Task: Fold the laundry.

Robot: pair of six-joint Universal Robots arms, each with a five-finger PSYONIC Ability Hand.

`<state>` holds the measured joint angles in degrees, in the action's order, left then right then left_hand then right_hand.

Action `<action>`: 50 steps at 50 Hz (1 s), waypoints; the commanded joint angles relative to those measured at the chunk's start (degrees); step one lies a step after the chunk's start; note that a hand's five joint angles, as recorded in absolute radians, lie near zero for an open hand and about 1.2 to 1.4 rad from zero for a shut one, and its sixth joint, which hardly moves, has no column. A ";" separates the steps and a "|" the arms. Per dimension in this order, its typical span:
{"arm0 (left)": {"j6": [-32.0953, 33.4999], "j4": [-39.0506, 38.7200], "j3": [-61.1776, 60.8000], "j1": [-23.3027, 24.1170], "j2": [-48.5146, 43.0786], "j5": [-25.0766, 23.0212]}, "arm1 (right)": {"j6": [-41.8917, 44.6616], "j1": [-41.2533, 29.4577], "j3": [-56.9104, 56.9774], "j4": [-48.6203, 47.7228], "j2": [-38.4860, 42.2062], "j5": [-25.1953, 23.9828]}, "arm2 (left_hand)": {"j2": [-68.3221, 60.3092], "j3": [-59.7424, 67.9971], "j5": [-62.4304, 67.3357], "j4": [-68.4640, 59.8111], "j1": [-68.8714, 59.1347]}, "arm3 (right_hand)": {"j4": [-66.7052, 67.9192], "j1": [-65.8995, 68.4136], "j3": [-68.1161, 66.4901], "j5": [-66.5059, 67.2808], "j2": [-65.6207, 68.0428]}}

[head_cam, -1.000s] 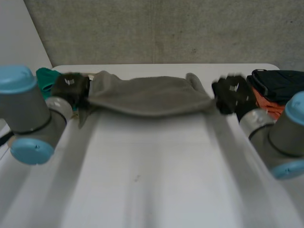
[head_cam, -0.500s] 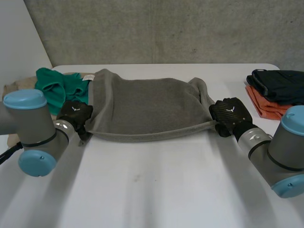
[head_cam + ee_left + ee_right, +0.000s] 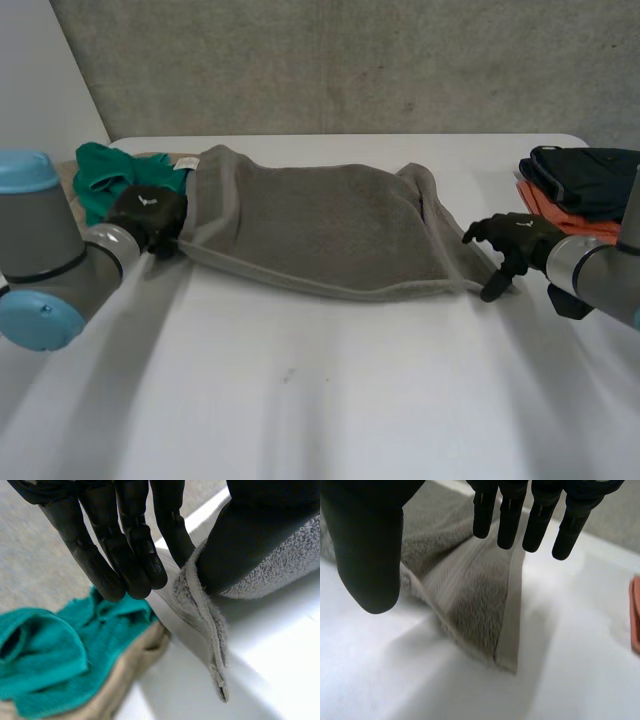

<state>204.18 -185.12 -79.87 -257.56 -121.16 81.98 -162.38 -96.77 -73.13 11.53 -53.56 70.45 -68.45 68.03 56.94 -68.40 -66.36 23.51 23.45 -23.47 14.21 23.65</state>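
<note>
Now the left robot hand (image 3: 148, 216) pinches the grey towel (image 3: 320, 228) at its left near corner, as half a second ago. Towel lies spread across the white surface (image 3: 320, 390). Right robot hand (image 3: 517, 240) has let go: fingers straight and apart, just over the right near corner.

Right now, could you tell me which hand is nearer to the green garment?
Left. The left hand is at the grey towel's end, right beside the green garment; the right hand is at the towel's opposite corner, far from it.
</note>
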 commanded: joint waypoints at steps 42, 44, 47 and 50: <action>20.59 35.85 -8.35 -3.65 13.32 -2.44 | 40.68 6.58 -17.65 14.69 -15.50 4.51 | -11.55 11.97 13.06 -11.60 -13.64 | 56.49 56.55 -56.53 55.79 56.35; 24.93 38.77 -10.12 -4.00 13.49 -2.53 | 45.11 7.56 -18.89 19.12 -16.57 4.78 | -11.55 11.97 13.06 -11.60 -13.64 | 56.49 56.55 -56.53 55.79 56.35; 30.56 40.63 -12.06 -3.92 13.41 -2.44 | 46.28 7.65 -20.39 19.85 -18.24 4.61 | -11.55 11.97 13.06 -11.60 -13.64 | 56.49 56.55 -56.53 55.79 56.35; 30.75 39.41 -11.45 -2.87 12.71 -1.48 | 44.44 6.60 -20.57 17.48 -18.33 4.87 | -11.55 11.97 13.06 -11.60 -13.64 | 56.49 56.55 -56.53 55.79 56.35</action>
<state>228.77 -147.24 -89.70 -261.30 -107.66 79.54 -119.07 -89.74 -92.00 28.30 -70.42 74.93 -68.53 68.04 56.94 -68.42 -66.36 68.48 65.41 -67.88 57.39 67.65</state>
